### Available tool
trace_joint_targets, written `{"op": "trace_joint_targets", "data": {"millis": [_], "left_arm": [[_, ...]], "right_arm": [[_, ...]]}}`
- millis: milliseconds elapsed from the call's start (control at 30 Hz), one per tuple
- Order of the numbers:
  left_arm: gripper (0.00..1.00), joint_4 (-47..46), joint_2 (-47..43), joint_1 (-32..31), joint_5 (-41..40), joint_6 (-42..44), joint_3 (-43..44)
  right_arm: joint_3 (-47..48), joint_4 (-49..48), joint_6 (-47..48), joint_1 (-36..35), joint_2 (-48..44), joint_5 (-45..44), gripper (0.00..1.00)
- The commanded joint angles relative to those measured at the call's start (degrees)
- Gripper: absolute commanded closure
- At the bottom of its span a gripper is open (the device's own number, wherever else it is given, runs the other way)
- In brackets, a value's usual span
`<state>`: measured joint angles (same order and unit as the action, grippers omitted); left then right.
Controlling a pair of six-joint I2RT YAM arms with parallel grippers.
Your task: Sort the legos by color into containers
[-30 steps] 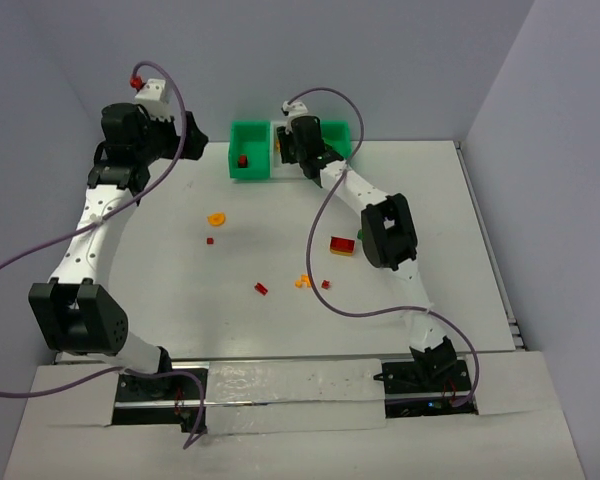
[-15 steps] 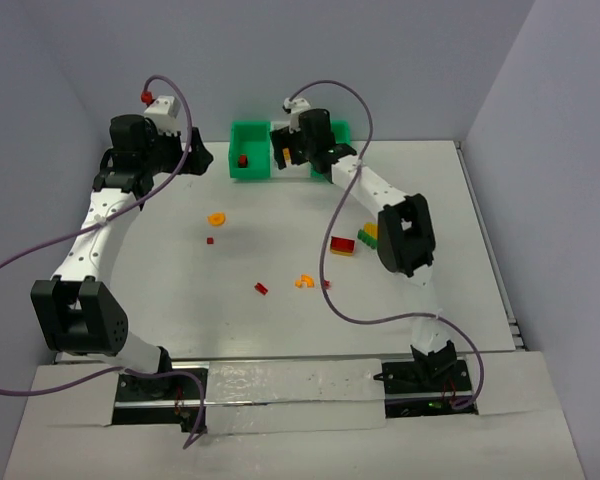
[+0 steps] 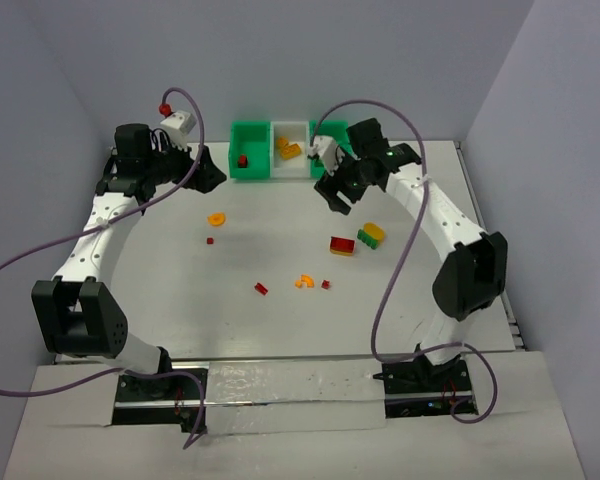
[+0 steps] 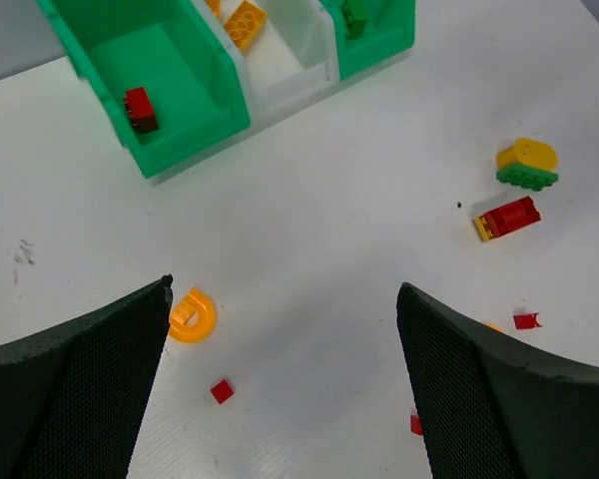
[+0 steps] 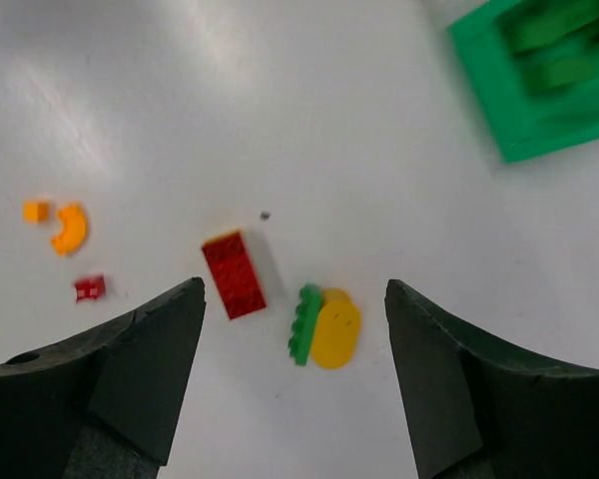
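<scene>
The containers stand at the back: a left green bin (image 3: 248, 176) with a red brick (image 3: 242, 160) in it, a white bin (image 3: 291, 171) holding yellow-orange bricks (image 3: 289, 150), and a right green bin (image 4: 379, 55) with a green brick (image 4: 355, 15). Loose legos lie on the table: an orange curved piece (image 3: 216, 218), a red brick (image 3: 342, 245), a green-and-yellow brick (image 3: 371, 236). My left gripper (image 4: 286, 289) is open and empty above the orange curved piece (image 4: 193, 316). My right gripper (image 5: 294, 289) is open and empty above the red brick (image 5: 234, 274) and the green-and-yellow brick (image 5: 324, 326).
Small red bits (image 3: 210, 240) (image 3: 261, 289) (image 3: 326, 284) and a second orange curved piece (image 3: 304, 282) lie mid-table. The right arm partly hides the right green bin in the top view. Walls close in at the back and both sides.
My right gripper has pulled back from over the bins to above the red and green-yellow bricks. My left gripper has swung right, toward the left green bin.
</scene>
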<state>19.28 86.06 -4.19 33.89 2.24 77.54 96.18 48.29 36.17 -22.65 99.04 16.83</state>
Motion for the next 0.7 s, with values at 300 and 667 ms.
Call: {"op": "trace_joint_targets", "data": {"millis": [300,667], "left_arm": [[0.01,0.49,-3.51,-0.12,4.12,1.19,-2.53],[0.02,-3.73,-3.88,-0.62,6.19,-0.03,-5.78]], "right_arm": [[0.15,15.06,9.29,-2.73,14.45,-7.69,0.15],[-9.2,7.72,8.68,-1.65,10.87,-6.45,0.14]]}}
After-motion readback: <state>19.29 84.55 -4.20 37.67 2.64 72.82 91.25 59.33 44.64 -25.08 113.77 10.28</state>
